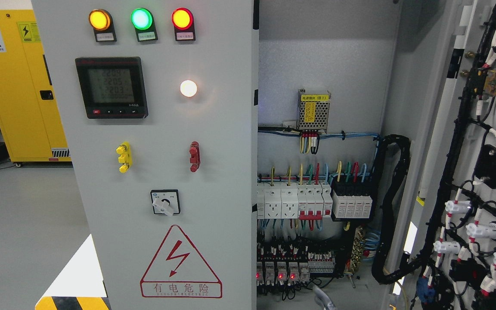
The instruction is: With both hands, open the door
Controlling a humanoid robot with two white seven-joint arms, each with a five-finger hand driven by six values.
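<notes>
Now right door swung open, left door closed; a hand just visible at the bottom edge.

Left: closed door carrying four lamps, meter and switch.
Middle: breakers inside the cabinet, below the power supply.
Right: swung-out door, wiring on it.
Behind, my far left: storage cabinet.

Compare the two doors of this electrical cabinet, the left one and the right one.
The left door is shut and shows its outer face with lamps, a meter and a warning triangle. The right door is swung open and shows its inner face with black cable bundles and white connectors. Both are grey metal.
</notes>
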